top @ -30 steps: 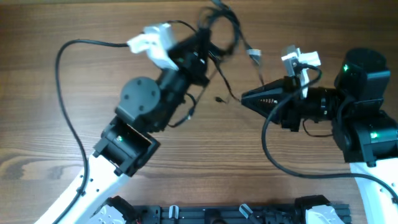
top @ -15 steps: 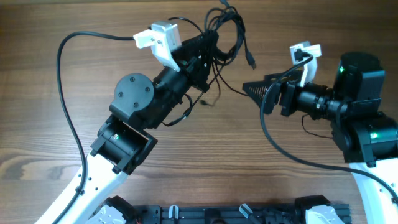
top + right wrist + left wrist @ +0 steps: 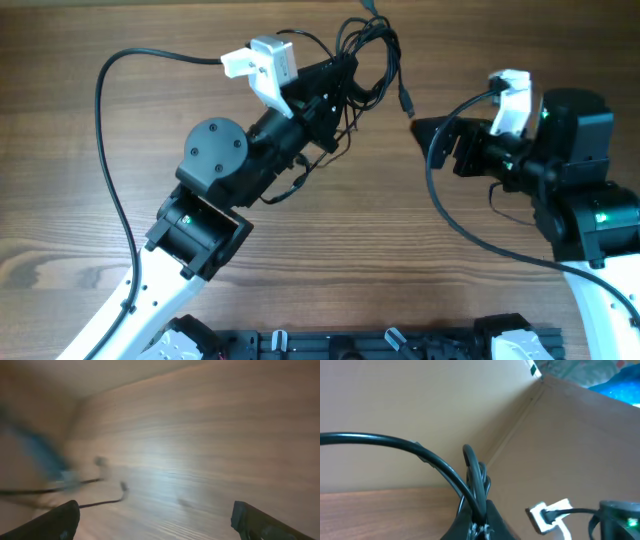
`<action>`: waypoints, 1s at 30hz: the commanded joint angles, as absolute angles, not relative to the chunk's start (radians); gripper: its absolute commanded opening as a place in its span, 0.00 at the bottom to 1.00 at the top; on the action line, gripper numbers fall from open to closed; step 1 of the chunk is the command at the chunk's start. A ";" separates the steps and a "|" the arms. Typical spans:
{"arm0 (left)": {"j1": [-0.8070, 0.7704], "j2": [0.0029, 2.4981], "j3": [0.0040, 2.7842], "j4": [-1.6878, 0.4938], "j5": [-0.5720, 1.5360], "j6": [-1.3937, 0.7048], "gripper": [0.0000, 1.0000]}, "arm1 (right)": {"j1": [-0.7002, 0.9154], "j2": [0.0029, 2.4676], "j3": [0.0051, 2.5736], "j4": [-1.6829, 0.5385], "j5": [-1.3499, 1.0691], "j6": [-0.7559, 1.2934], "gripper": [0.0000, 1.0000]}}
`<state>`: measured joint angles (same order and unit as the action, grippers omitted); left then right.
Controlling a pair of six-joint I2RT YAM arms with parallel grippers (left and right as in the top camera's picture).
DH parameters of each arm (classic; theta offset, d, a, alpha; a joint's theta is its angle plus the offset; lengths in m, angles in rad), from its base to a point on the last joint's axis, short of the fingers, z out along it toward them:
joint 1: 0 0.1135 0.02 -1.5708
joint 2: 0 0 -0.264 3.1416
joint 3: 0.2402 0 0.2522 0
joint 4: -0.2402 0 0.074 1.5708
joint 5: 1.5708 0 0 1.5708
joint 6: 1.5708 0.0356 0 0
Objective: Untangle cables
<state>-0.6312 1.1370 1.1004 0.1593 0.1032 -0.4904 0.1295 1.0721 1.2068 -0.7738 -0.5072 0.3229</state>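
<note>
I see my left gripper (image 3: 345, 78) clamped on the cables (image 3: 480, 480); my right gripper (image 3: 420, 128) gapes wide, empty, near one plug end (image 3: 406, 101).

Overhead: a plug end of the cables (image 3: 366, 8) runs off the upper edge. Strands overlap and are too thin to count. The left gripper (image 3: 350, 70) has its fingertips buried under the tangle, so the contact point is not visible here.

Left wrist: fingers (image 3: 495, 529) are cut by the lower edge and only a dark wedge shows.

Right wrist: the whole frame is motion-smeared. One cord end (image 3: 121, 489) reads as a blob with its plug shape undefined. The blue streak (image 3: 40, 455) at left is unidentifiable. The right gripper (image 3: 155, 506) is clipped at both bottom corners, tips only.
</note>
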 commanded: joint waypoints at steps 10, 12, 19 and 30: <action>-0.631 1.126 1.110 0.139 0.280 -0.471 0.04 | 0.134 1.062 1.216 -0.473 -1.086 0.321 1.00; -0.631 1.126 1.110 0.139 0.309 -0.471 0.04 | 0.133 1.062 1.216 -0.467 -1.086 0.334 1.00; -0.631 1.126 1.110 0.139 0.315 -0.478 0.04 | 0.134 1.062 1.216 -0.464 -1.087 0.370 1.00; -0.695 1.165 1.110 0.172 0.321 -0.478 0.04 | 0.134 1.062 1.216 -0.431 -1.181 0.370 1.00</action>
